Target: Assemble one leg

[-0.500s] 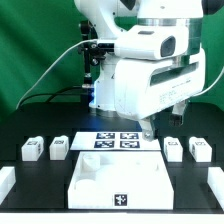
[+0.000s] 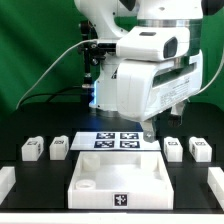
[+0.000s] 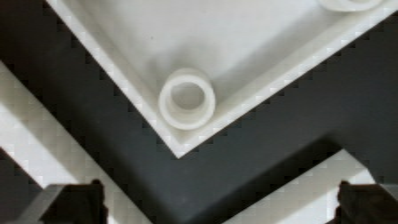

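Four legs stand in a row on the black table: two at the exterior view's left (image 2: pixel 32 149) (image 2: pixel 60 146) and two at its right (image 2: pixel 173 146) (image 2: pixel 199 148). Each is a small white block with a tag. The large white square panel (image 2: pixel 120 182) lies in front. My gripper (image 2: pixel 148 130) hangs above the table by the panel's front right corner, holding nothing. In the wrist view the gripper (image 3: pixel 214 205) is open, with its dark fingertips (image 3: pixel 71 205) far apart. Under it is a corner of the panel (image 3: pixel 267 60) with a round socket (image 3: pixel 187 100). No leg shows in the wrist view.
The marker board (image 2: pixel 117 140) lies flat behind the panel. White blocks stand at the table's edges, at the exterior view's left (image 2: pixel 5 181) and right (image 2: pixel 217 184). A green curtain hangs behind the arm.
The arm has barely shifted. The legs and the panel lie where they were.
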Tool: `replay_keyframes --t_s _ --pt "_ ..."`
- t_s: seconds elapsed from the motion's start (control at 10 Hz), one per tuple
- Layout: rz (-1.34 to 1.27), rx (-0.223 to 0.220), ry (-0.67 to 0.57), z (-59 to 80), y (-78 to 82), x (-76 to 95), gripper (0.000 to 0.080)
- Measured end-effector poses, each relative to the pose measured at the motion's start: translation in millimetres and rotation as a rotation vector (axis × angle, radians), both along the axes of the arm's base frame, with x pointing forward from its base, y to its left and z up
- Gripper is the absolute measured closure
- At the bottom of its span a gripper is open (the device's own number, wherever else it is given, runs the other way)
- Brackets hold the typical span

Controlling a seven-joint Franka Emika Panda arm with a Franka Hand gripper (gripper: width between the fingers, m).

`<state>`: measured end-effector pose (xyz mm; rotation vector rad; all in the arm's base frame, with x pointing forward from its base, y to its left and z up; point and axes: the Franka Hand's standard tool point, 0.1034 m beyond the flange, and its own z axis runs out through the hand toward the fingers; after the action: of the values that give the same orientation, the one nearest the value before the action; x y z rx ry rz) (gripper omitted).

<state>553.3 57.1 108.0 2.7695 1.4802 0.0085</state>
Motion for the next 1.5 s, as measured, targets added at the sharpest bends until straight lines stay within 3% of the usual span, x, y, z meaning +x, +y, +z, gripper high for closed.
replay_keyframes --t_s 0.2,0.3,0.5,0.9,1.1,1.3,1.5 --pt "0.241 -0.004 0.02 -15.0 -11.6 -55.4 0.015" --pt "0.324 -0.004 0.008 -17.5 -21.6 -63.3 0.015" --pt "0.63 -0.017 -0.068 -25.5 -45.2 -69.2 0.015" --pt "0.579 -0.01 -0.051 -29.4 -45.0 -72.1 0.015" --pt "0.585 -0.012 -0.046 -60.8 -60.3 -95.8 0.015" --pt "0.55 0.002 -0.011 -87.2 -65.0 -105.3 0.015" --pt "0.475 0.011 -0.001 -95.3 -56.8 -104.0 0.015"
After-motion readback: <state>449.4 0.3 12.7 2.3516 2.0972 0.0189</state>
